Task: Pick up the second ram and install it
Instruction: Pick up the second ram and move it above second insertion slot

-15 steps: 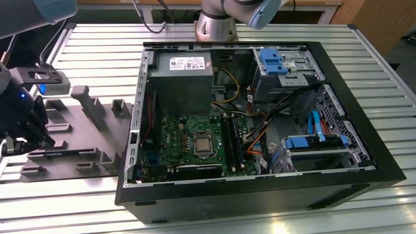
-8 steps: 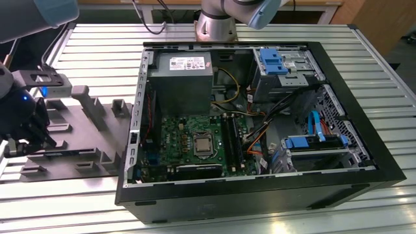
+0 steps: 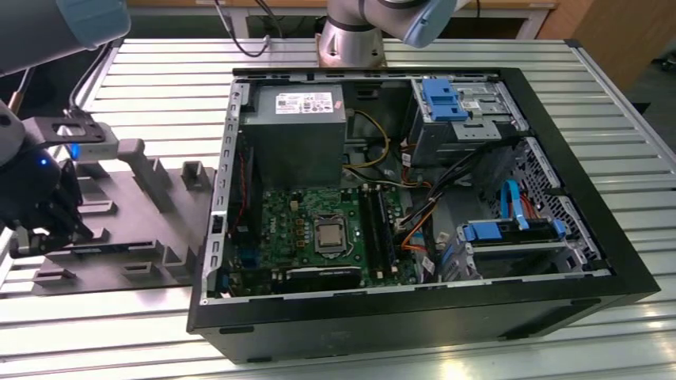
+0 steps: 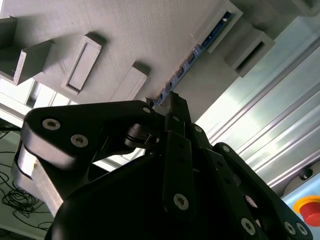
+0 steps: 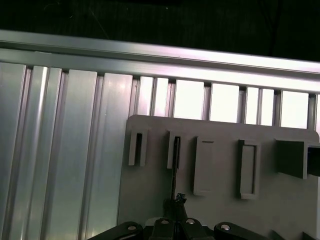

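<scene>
The black multi-link end effector [image 4: 170, 102] looks clenched on one end of the second ram [image 4: 192, 55], a long, thin dark strip. The strip stands on edge in a slotted light grey plastic holder [image 4: 125, 30] and runs straight away from the fingertips. The holder lies near the slatted aluminium tabletop's [image 3: 158, 71] edge at the exterior view's left, beside the open black computer case [image 3: 423, 317]. Gripped this far from its middle, the strip could tilt, bind against the holder's uprights or slip if lifted.
</scene>
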Available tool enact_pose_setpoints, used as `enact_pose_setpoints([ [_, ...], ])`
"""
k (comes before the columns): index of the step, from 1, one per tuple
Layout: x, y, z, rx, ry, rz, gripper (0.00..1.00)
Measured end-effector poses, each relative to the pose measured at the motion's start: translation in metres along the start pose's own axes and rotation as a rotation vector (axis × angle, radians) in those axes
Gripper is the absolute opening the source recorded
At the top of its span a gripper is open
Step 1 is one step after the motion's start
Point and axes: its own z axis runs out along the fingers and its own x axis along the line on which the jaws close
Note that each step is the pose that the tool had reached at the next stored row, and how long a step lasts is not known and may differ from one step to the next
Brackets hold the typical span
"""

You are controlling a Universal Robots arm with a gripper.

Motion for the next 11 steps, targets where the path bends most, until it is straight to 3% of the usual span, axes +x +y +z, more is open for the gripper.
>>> enact_pose_setpoints([
  [11, 0.0001, -0.0002, 0.0052, -0.0002, 0.0001, 0.0, 0.11],
])
